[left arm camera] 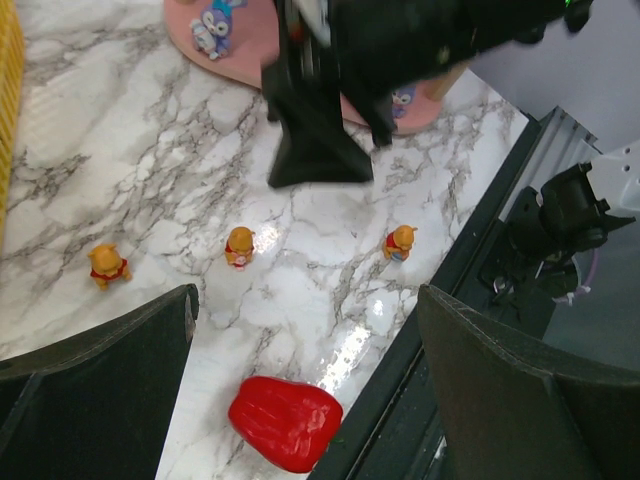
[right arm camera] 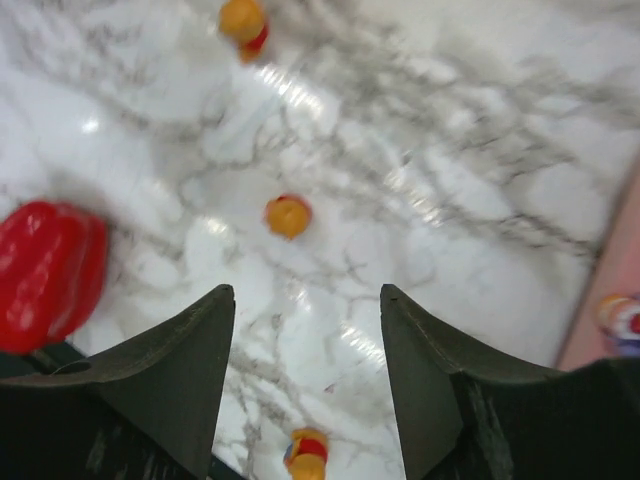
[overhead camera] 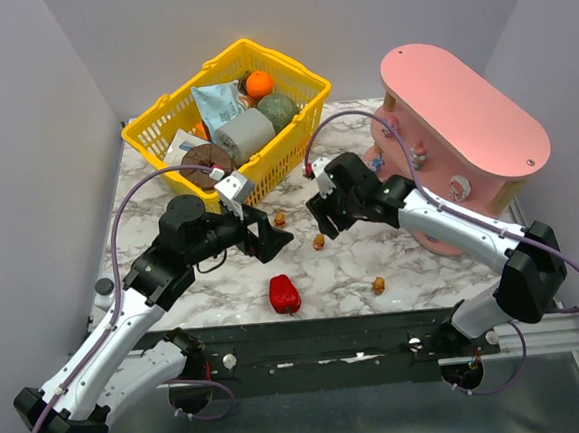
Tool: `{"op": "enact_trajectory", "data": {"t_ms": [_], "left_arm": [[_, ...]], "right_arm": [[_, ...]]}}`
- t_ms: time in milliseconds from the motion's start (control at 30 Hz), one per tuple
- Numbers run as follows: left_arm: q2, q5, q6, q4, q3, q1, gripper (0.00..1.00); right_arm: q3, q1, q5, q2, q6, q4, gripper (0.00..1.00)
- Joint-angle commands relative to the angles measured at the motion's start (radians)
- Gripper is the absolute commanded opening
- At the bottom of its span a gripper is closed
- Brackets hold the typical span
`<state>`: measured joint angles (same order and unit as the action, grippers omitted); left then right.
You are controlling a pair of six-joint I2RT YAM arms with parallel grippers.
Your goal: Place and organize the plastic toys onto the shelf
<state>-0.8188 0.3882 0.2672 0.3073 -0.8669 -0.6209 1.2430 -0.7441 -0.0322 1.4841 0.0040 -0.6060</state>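
Three small orange plastic toys [overhead camera: 280,218] [overhead camera: 319,241] [overhead camera: 378,286] stand loose on the marble table. My right gripper [overhead camera: 320,217] hovers over them, open. In the right wrist view its gripper [right arm camera: 305,292] has nothing between the fingers; one orange toy [right arm camera: 288,216] lies just ahead of the tips and another [right arm camera: 308,453] lies on the table below the gap. My left gripper [overhead camera: 271,240] is wide open and empty, seen in its own view [left arm camera: 308,295] above the table. The pink shelf [overhead camera: 482,111] stands at the right with small toys [overhead camera: 420,153] on its lower tiers; a purple-blue toy [left arm camera: 215,25] sits on its bottom board.
A glossy red pepper [overhead camera: 285,294] lies near the front edge of the table, close to the left gripper. A yellow mesh basket [overhead camera: 176,110] full of groceries stands at the back left. The black metal rail [overhead camera: 379,335] runs along the near edge.
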Motion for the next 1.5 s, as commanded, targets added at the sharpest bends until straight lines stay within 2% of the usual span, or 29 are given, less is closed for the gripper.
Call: {"op": "enact_trajectory", "data": {"t_ms": [0, 300, 700, 800, 900, 1000, 1033, 1133, 1233, 1467], "left_arm": [[0.036, -0.078, 0.013, -0.027, -0.001, 0.007, 0.99], [0.035, -0.075, 0.020, -0.016, -0.020, 0.007, 0.99], [0.044, -0.087, 0.010, 0.009, -0.027, 0.007, 0.99], [0.041, -0.087, 0.015, 0.003, -0.029, 0.007, 0.99], [0.040, -0.084, 0.015, 0.004, -0.030, 0.007, 0.99], [0.040, -0.084, 0.014, 0.009, -0.029, 0.007, 0.99], [0.040, -0.086, 0.013, 0.009, -0.027, 0.007, 0.99], [0.035, -0.087, 0.013, 0.007, -0.032, 0.007, 0.99], [0.027, -0.094, 0.013, 0.010, -0.044, 0.007, 0.99], [0.009, -0.069, 0.013, 0.001, -0.052, 0.007, 0.99]], "right_arm": [[-0.085, -0.034, 0.190, 0.017, 0.007, 0.086, 0.70], [-0.062, -0.044, 0.147, 0.172, -0.081, 0.135, 0.77], [-0.043, -0.044, 0.092, 0.318, -0.110, 0.196, 0.62], [-0.037, -0.044, 0.078, 0.338, -0.113, 0.199, 0.57], [-0.036, -0.044, 0.072, 0.355, -0.113, 0.198, 0.47], [-0.040, -0.044, 0.066, 0.352, -0.105, 0.196, 0.28], [-0.040, -0.044, 0.063, 0.351, -0.101, 0.190, 0.16], [-0.031, -0.044, 0.043, 0.317, -0.087, 0.160, 0.01], [0.035, -0.040, -0.014, 0.257, -0.079, 0.057, 0.01], [0.407, 0.018, -0.132, 0.130, -0.113, -0.306, 0.01]]}}
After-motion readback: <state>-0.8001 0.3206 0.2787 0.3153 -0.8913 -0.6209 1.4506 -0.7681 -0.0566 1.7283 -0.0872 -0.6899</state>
